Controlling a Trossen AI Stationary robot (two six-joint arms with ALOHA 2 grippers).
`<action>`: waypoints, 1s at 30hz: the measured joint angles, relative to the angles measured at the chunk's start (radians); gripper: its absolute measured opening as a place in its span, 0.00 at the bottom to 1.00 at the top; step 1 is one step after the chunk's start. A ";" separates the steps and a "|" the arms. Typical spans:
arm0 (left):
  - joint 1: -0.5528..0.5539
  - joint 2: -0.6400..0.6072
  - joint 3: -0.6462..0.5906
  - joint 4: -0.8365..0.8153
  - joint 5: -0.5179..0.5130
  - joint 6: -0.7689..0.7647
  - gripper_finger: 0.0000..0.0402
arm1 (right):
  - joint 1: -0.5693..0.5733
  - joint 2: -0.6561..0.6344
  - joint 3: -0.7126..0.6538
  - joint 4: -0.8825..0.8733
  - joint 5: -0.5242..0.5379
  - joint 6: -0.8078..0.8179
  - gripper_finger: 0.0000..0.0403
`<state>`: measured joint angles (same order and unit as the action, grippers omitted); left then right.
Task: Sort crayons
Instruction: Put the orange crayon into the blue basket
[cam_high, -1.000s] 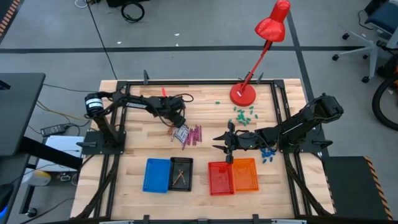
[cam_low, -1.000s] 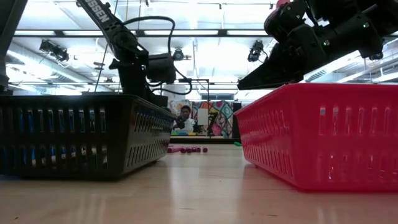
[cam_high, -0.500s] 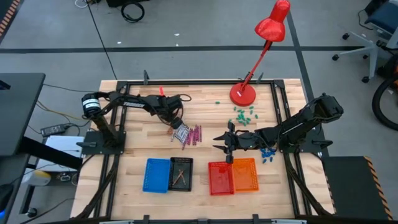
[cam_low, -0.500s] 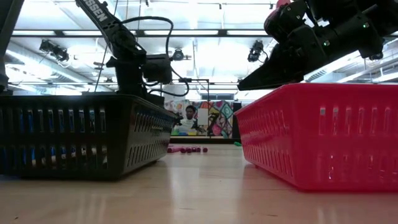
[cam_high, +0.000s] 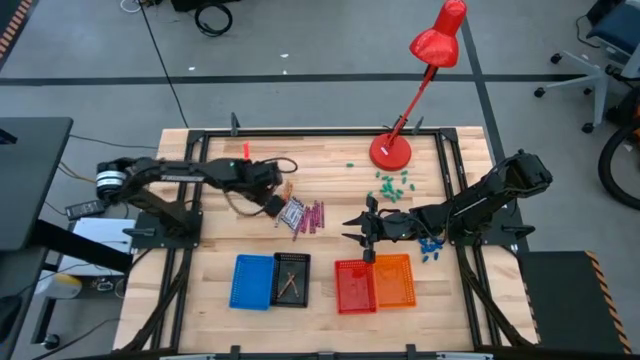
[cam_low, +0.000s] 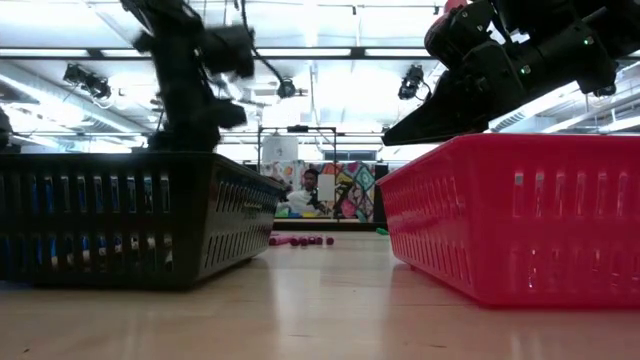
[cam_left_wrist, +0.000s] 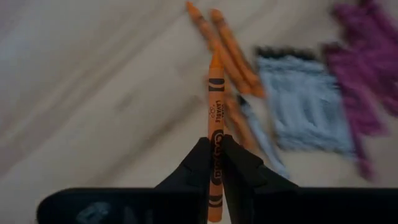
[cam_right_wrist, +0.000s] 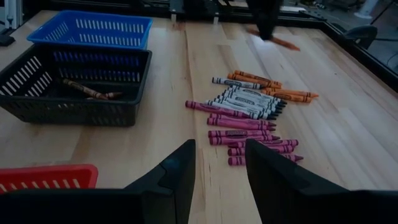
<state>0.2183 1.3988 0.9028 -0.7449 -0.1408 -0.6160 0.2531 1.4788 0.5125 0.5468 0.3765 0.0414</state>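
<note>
Left gripper (cam_left_wrist: 214, 163) has lifted and pulled back toward 9 o'clock from the crayons (cam_high: 303, 215) pile at table centre, now clamped on one orange crayon (cam_left_wrist: 215, 134). Right gripper (cam_right_wrist: 216, 163) hangs spread and empty at 3 o'clock of the pile, above the red basket (cam_high: 354, 286). Black basket (cam_low: 120, 220) and red basket block most of the low view; lamp base (cam_high: 390, 151) sits at 1 o'clock.

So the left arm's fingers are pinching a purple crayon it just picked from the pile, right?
Not quite: the crayon is orange, not purple. The left wrist view shows the left gripper shut on an orange crayon, pinched between its fingers. The purple crayons lie on the table.
</note>
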 joint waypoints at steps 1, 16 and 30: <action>-0.028 -0.024 0.000 -0.008 0.005 -0.034 0.08 | 0.000 0.000 0.000 0.000 0.000 0.000 0.36; -0.634 -0.190 0.002 -0.198 -0.015 -0.781 0.08 | 0.008 0.000 0.000 0.002 -0.004 0.018 0.36; -0.965 -0.069 0.003 -0.068 -0.105 -1.279 0.08 | 0.010 0.000 0.000 0.013 -0.004 0.019 0.36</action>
<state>-0.7470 1.3293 0.9058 -0.8131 -0.2459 -1.8955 0.2626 1.4788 0.5121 0.5602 0.3729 0.0603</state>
